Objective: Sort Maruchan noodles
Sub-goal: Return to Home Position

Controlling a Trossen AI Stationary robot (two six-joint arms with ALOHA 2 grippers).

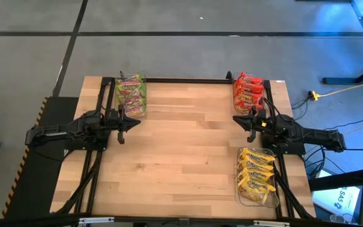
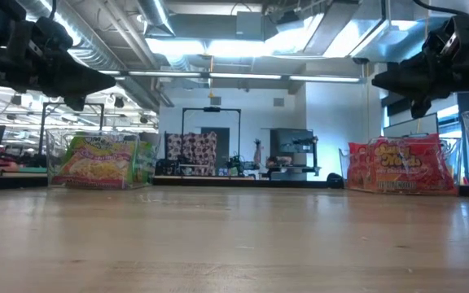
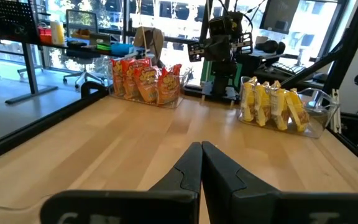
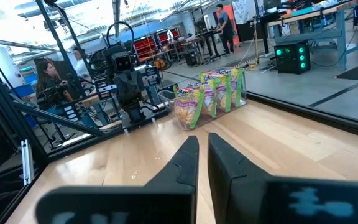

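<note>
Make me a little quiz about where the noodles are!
1. Which colour are the packs in the bin by the left gripper? A red, B green, C yellow.
2. True or false: the right gripper holds a pack.
3. Fill in: in the high view, the red packs sit at the table's ___ right corner.

Key: 1 B. 2 false. 3 top.
</note>
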